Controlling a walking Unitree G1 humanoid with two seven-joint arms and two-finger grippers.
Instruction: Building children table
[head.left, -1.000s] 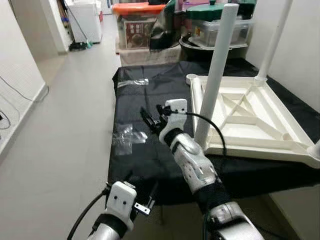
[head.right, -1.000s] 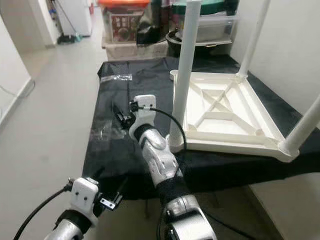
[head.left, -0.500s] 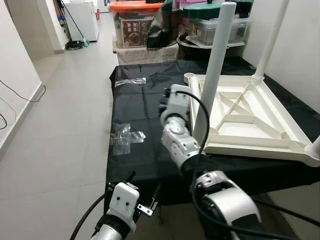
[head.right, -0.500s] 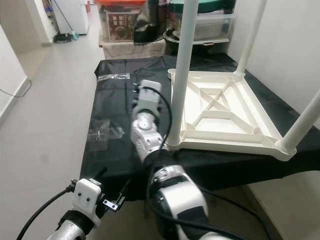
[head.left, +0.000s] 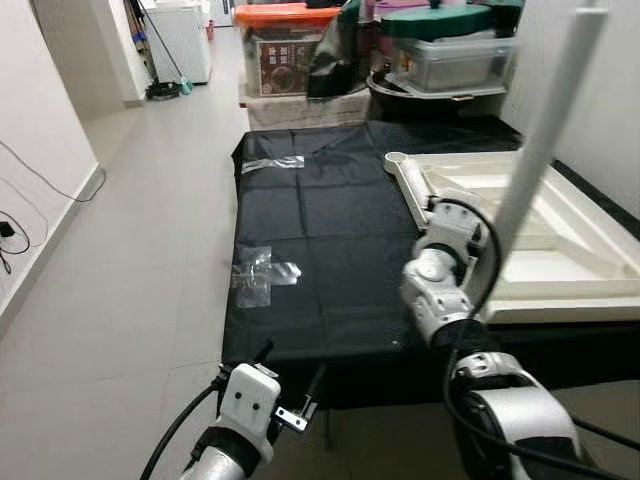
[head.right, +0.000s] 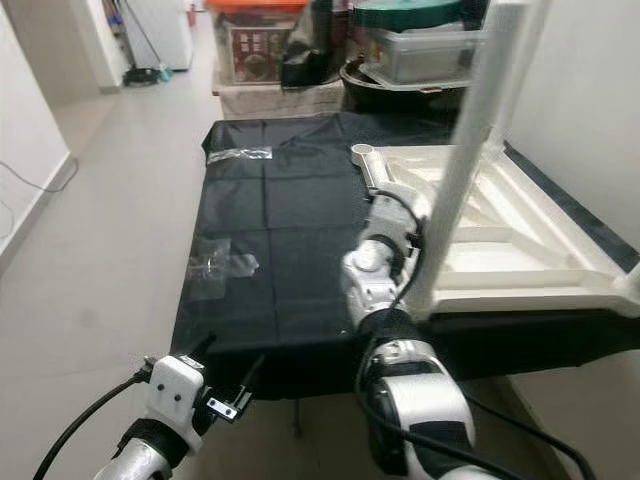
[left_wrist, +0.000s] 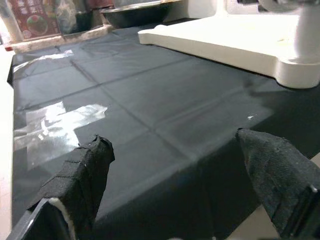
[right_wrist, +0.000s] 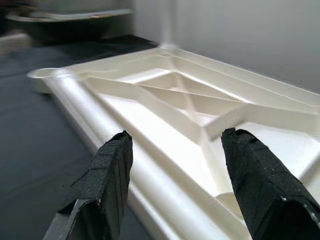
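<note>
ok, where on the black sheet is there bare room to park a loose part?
Bare black sheet between the clear plastic wrappers and the upturned tabletop. Crowded: the right half under the tabletop, where the right gripper works, and bins behind.

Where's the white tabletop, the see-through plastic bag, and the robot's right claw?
white tabletop (head.right: 520, 262): right eye view, on its ribbed underside.
plastic bag (head.left: 262, 275): left eye view, middle of the wrapper.
right gripper (right_wrist: 175, 170): right wrist view, between the fingertips.
</note>
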